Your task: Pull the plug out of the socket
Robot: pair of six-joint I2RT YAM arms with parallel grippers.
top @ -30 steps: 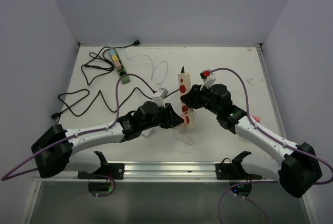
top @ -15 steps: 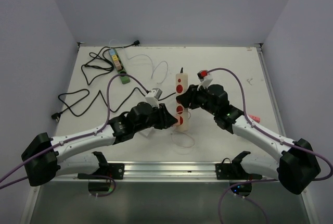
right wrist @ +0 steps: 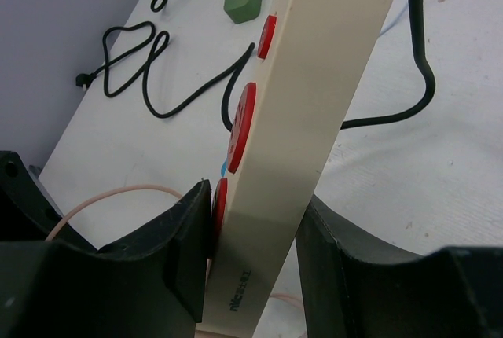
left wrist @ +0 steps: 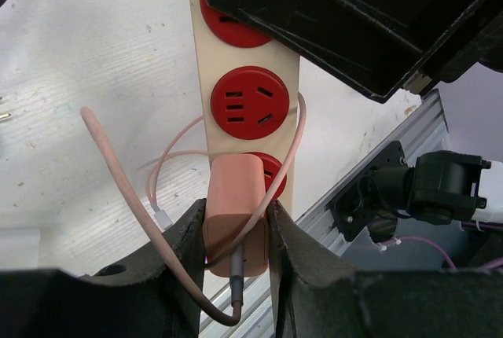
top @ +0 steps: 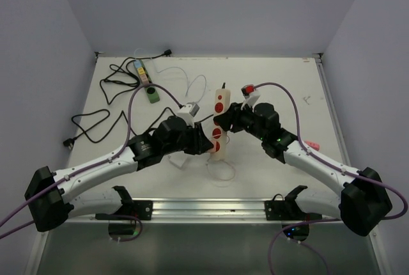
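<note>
Left hand (left wrist: 236, 232): closed narrowly on the plug (left wrist: 236, 208), one black finger pressed against each long side of it.
Right hand (right wrist: 255, 232): clamped across the power strip (right wrist: 314, 78), with one finger on the face that carries the red outlets and the other on the plain back.
Plug: a pale pink block in the left wrist view. Its upper end meets the lowest socket (left wrist: 273, 177) of the strip, and its tail points toward the camera. How deep the pins sit cannot be told.
Power strip: a long cream bar with round red outlets. In the top view it sits near the middle of the counter (top: 287, 89), running roughly from front to back between the two hands.
Middle outlet (left wrist: 247, 104): bare, with its slots in plain sight just above the plug.
Upper outlet: partly covered by the black body of the right hand.
Pink cable (left wrist: 130, 189): thin. It leaves the plug's tail and loops out to the left, while another strand crosses over the plug.
Hands in the top view: the left hand (top: 206, 141) and right hand (top: 225, 121) meet at the strip (top: 221, 93) from opposite sides.
Green block (top: 152, 95): lies on the counter behind the left arm, well apart from the strip.
Black cable (top: 105, 121): sprawls in loops over the left part of the counter.
</note>
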